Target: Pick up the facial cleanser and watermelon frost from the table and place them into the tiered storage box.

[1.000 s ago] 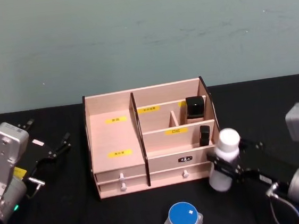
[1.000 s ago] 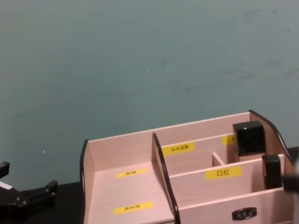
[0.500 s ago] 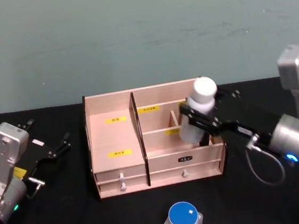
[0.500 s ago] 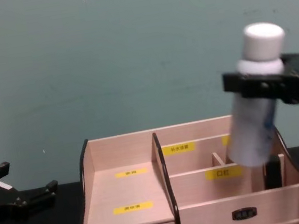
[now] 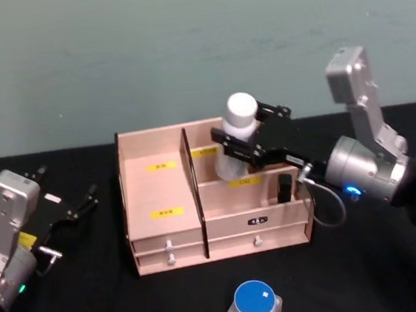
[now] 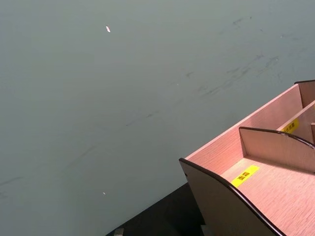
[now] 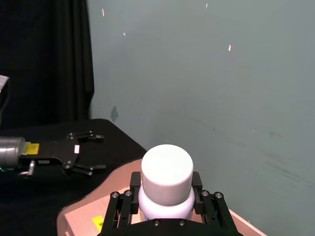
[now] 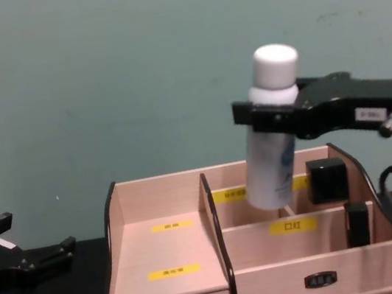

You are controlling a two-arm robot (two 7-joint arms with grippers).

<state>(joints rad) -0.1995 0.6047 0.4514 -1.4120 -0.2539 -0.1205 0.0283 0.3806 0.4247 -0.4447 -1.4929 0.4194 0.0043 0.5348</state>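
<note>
Overhead, a black table (image 5: 369, 273) ran up to a plain grey-green wall (image 5: 182, 47), which was scuffed and flecked with small white marks. The tiered storage box (image 5: 160, 198) sat at the centre of the table. The right arm reached in from three o'clock, and the right gripper (image 5: 248, 148) was clamped around the shoulder of the facial cleanser (image 5: 237, 134), a white bottle with a white cap. The bottle hung slightly tilted, with its base low over the rear compartment at about one o'clock of the box's centre. Whether it touched the wood could not be told. Just toward three o'clock of it, a black cube (image 8: 327, 179) stood in the rear row, with a slim black tube (image 8: 356, 224) one step nearer. The watermelon frost (image 5: 254, 304), a squat clear jar with a blue lid, lay at six o'clock, well apart from the drawers. At nine o'clock the left gripper (image 5: 66, 189) rested low, its jaws spread wide and holding nothing.
</note>
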